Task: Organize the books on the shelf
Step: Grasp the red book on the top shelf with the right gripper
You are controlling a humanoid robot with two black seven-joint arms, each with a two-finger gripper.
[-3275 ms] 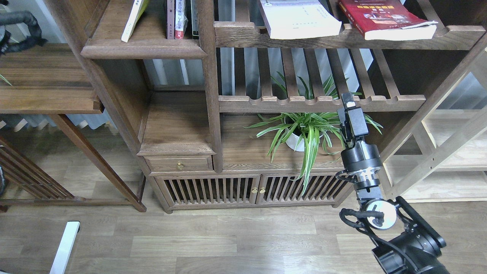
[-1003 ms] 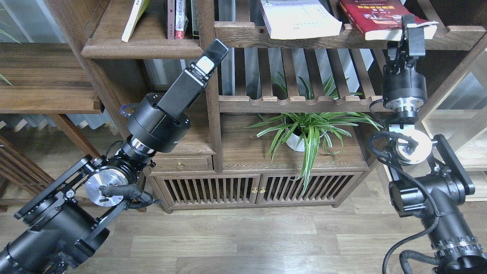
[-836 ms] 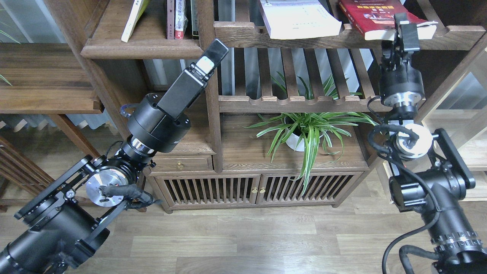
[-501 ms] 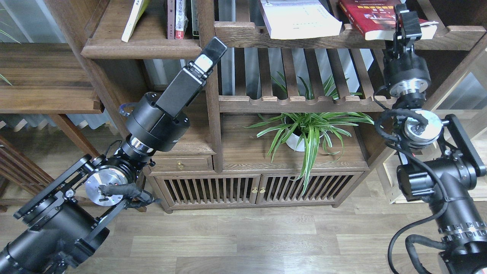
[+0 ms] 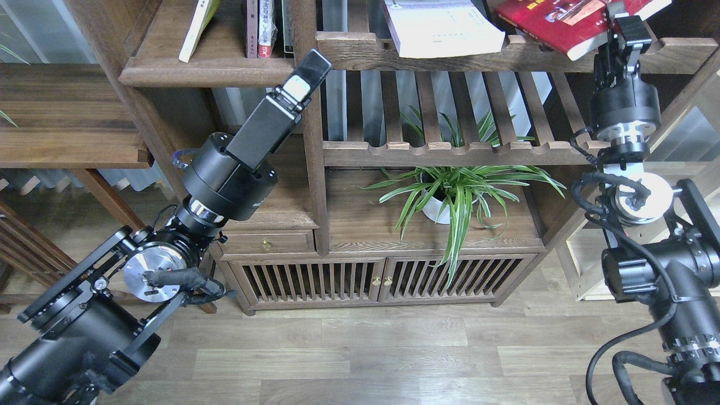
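With the right gripper [image 5: 623, 25] clamped on the near corner of the red book [image 5: 568, 22], which lies tilted on the slatted rack [image 5: 683, 48], lift it clear of the scalloped rail before swinging left toward the shelf [image 5: 208, 70].

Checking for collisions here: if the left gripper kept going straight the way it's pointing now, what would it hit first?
Probably the bookcase's upright post: the left gripper points up and right with its tip already overlapping it, though depth is unclear.

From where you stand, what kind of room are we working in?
Likely a home study or showroom: a dark wooden bookcase holding books, a potted spider plant, and wood-plank flooring.
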